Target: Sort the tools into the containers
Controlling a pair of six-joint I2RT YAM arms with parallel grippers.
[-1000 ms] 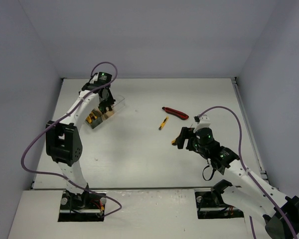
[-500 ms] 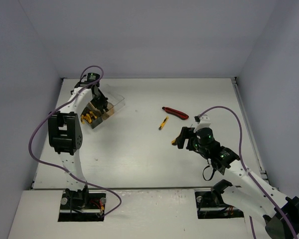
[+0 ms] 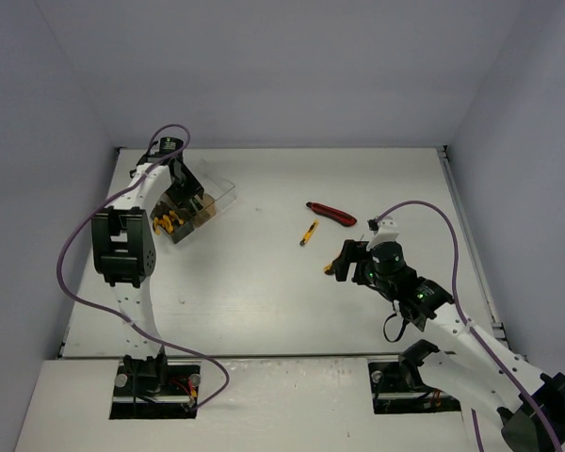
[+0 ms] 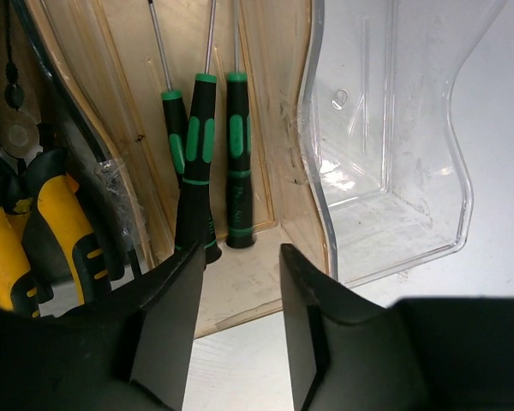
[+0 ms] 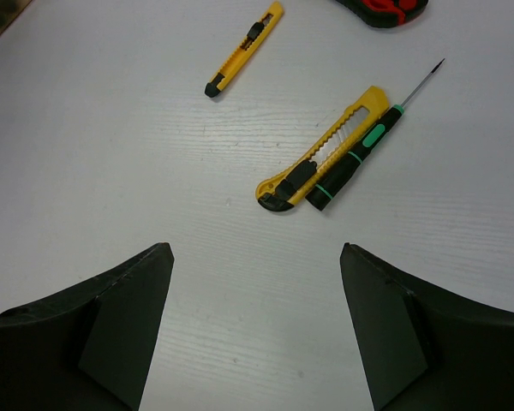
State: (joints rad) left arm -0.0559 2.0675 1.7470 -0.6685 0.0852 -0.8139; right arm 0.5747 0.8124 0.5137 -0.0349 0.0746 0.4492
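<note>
Because the yellow utility knife [image 5: 325,143] lies on the counter [image 5: 111,154] touching the black-green screwdriver [image 5: 360,151], centre-right of the wrist view, the wide-open, empty right gripper [image 5: 255,253] could pinch both together or nudge one away.

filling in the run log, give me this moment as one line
left hand: open, at amber translucent plastic bin holding three black-green screwdrivers | right hand: open, above yellow utility knife and black-green screwdriver on table
</note>
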